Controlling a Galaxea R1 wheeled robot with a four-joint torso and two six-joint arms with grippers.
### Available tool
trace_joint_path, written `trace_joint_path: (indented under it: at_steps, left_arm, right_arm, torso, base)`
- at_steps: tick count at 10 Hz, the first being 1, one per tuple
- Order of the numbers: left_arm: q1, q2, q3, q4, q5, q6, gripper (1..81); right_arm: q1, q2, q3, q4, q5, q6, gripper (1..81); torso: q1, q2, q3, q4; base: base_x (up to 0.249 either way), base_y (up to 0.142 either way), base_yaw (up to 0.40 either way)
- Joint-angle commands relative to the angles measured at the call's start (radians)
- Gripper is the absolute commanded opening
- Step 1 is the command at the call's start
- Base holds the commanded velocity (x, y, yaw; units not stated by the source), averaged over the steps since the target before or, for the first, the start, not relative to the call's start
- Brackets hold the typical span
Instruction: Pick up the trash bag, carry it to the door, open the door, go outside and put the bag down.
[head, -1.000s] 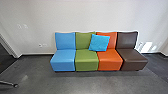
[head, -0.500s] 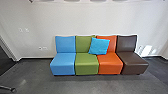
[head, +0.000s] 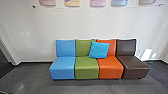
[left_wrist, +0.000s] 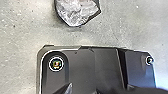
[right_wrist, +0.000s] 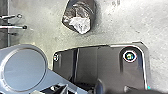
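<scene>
"Where is the trash bag?"

"The wrist views are poor, but the crumpled pale plastic (left_wrist: 77, 12) inside a dark rim (left_wrist: 59, 18) seems to be it. It lies out beyond the edge of the robot's own dark plate (left_wrist: 105, 65), with grey floor (left_wrist: 25, 37) between them. I can't tell whether the dark part is a bin or the bag's own skin."

"And in the right wrist view?"

"A dark, rounded body with a whitish patch of plastic at one end, likewise apart from the plate. Slim metal legs (right_wrist: 15, 27) stand well off to one side of it."

"What about the left gripper and the right gripper?"

"Open or closed, I can't tell for either."

"What has changed in the head view?"

"The camera has tipped up. A row of coloured panels (head: 98, 2) on the wall (head: 85, 22) has come much further into sight, and the seats lie lower in the frame. The blue cushion (head: 99, 49) still leans where the green seat (head: 86, 68) meets the orange seat (head: 110, 68), with the light-blue seat (head: 63, 68) and the brown seat (head: 133, 66) at the ends."
</scene>
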Motion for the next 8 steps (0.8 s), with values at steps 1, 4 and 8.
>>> trace_joint_path:
  at_steps: [1, 4, 8]
  left_arm:
    - [-0.058, -0.024, 0.007, -0.015, 0.069, 0.002, 81.1]
    - [-0.068, -0.019, 0.01, -0.018, 0.07, 0.002, 81.1]
    - [-0.1, -0.027, 0.011, -0.056, 0.093, 0.002, 81.1]
  right_arm:
    - [0.047, -0.05, 0.03, 0.017, -0.049, 0.002, 81.1]
    - [0.094, -0.09, 0.053, 0.044, -0.052, 0.002, 81.1]
    - [0.205, -0.17, 0.144, 0.075, -0.12, 0.002, 81.1]
  torso:
    - [0.063, -0.098, 0.0, 0.0]
    - [0.118, -0.187, -0.11, 0.0]
    - [0.202, -0.318, -0.231, 0.0]
  base:
    - [0.0, 0.0, 0.0]
    - [0.0, 0.0, 0.0]
    - [0.0, 0.0, 0.0]
